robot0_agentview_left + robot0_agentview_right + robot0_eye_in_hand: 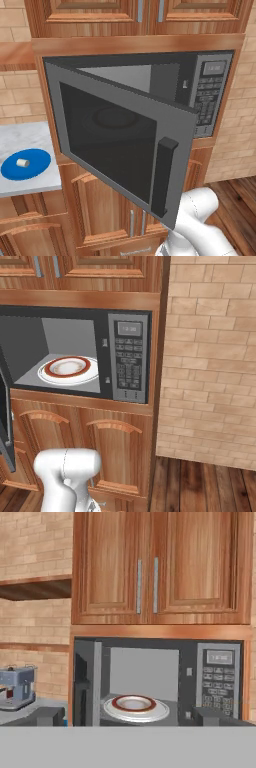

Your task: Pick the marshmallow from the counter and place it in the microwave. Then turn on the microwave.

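The gripper (128, 714) is seen spread wide with nothing held, its dark tips low in the hand view and aimed at the microwave (75, 356). The microwave door (120, 145) is swung open, and a white red-rimmed plate (68, 369) is seen inside. At nine o'clock of the door, the marshmallow (22, 162) rests on a blue plate (37, 167) on the marble tabletop (25, 137).
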